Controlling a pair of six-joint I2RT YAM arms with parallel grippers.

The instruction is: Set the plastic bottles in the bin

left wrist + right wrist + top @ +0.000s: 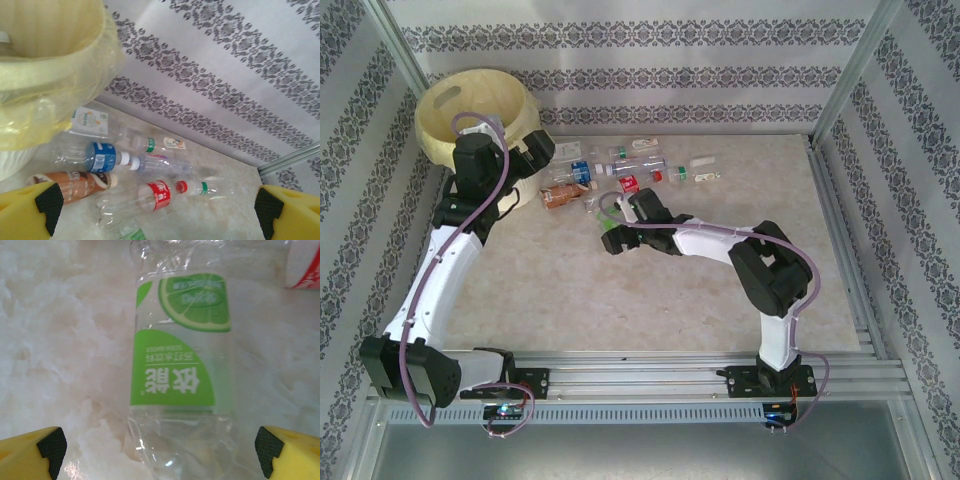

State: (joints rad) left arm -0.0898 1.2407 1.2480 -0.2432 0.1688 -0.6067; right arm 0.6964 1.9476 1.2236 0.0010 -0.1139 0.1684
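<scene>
- The bin (445, 135) stands at the far left corner of the counter (720, 300). Its pale yellow liner (50, 85) is folded over the rim.
- The left gripper (535, 150) hovers just beside the bin, jaws wide apart and empty. Below it lie a brown bottle (70, 182), a blue-labelled bottle (102, 157) and a red-labelled bottle (159, 194).
- The plastic bottles (630, 170) lie in a loose row along the far side of the counter, right of the bin, and several touch.
- The right gripper (610, 230) sits low over a green-labelled bottle (180, 365), which lies flat on the counter just in front of the row. Its jaws are apart, one on each side of the bottle's width, and touch nothing.
- The step in hand looks like grasping this bottle.
  - The lower end is crumpled, so closing across the labelled middle should hold better.
  - The thin wall will give, so a gentle squeeze is safer than a hard one.
  - It needs lifting clear before the swing left, passing above the row and away from the left arm.
</scene>
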